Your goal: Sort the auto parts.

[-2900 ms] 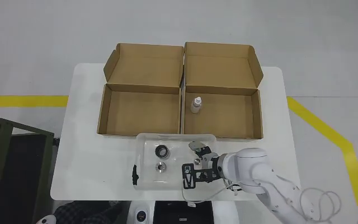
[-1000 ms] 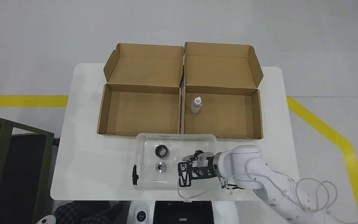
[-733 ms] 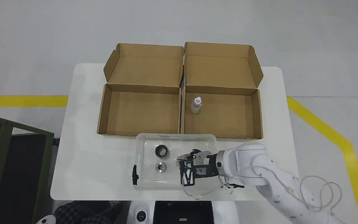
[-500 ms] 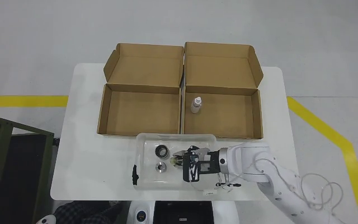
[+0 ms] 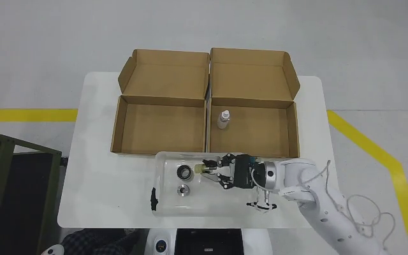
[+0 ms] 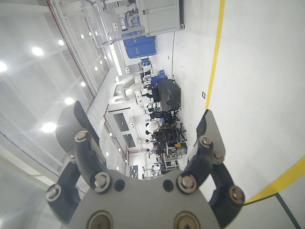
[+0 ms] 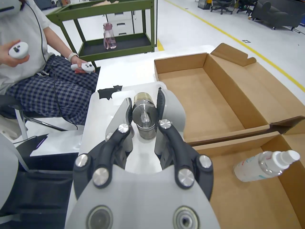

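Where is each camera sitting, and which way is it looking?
Top view: on the robot above its arms, looking straight down at the white table; the right arm shows, with the right gripper over the clear tray.
Left wrist view: on the left wrist, facing out into the hall; the open left gripper shows.
Right wrist view: on the right wrist, looking along its gripper, shut on a metal part.
Shared: top and right wrist views both show the spray bottle in a cardboard box.
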